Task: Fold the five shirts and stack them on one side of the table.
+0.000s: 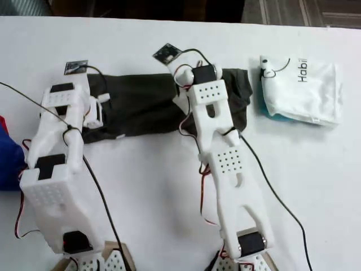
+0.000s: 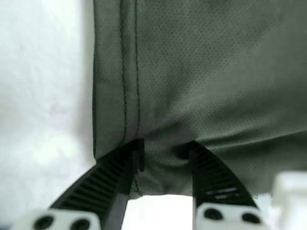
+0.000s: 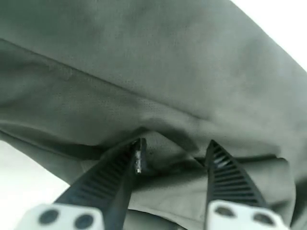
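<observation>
arms both lean forward from the near edge of the table (image 1: 152, 192) and dip their wrists onto the dark grey-green shirt (image 1: 141, 104), which lies spread in a long band toward the far edge; the left arm (image 1: 53, 164) comes down on its left end, the right arm (image 1: 223, 152) near its right end; the high view gives the shirt's whole length and both arms' reach, while the wrist views give the tips; the left gripper (image 2: 164, 153) stands narrowly parted beside the stitched hem, a pucker of cloth between its fingers; the right gripper (image 3: 175, 153) is parted a little wider over a raised fold; toward the far right corner a folded white shirt (image 1: 307, 90) rests on a teal shirt (image 1: 269, 110); blue cloth (image 1: 8, 158) shows at the left edge.
</observation>
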Tool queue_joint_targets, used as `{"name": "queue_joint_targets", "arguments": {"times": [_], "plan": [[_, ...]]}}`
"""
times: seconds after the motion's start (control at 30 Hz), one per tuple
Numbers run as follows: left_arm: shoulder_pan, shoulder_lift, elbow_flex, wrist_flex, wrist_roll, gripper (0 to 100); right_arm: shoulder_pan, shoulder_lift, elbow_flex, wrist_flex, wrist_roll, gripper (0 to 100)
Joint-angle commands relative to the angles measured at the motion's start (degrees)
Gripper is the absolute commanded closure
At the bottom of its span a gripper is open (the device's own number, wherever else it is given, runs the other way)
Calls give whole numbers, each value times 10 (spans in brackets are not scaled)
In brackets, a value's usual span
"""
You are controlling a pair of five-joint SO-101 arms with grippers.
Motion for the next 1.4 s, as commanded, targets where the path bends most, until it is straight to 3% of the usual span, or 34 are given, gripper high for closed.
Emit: {"name": "queue_joint_targets", "arguments": {"times": [0.0,0.43,0.67,0.8,1.07,1.37], "plan": [[-18,-3,0,-23,-3,832,0,-44,22,15,-4,797],[-18,-3,0,-23,-3,832,0,-165,277,13,-1,797],[-18,-3,0,-23,-3,832,7,-124,236,10,-4,817],[-18,-3,0,-23,-3,832,24,-124,165,10,-5,988],[-18,-3,0,-23,-3,832,53,-124,18,11,-4,981],[-18,-3,0,-23,-3,832,62,-120,145,13,-4,981]]}}
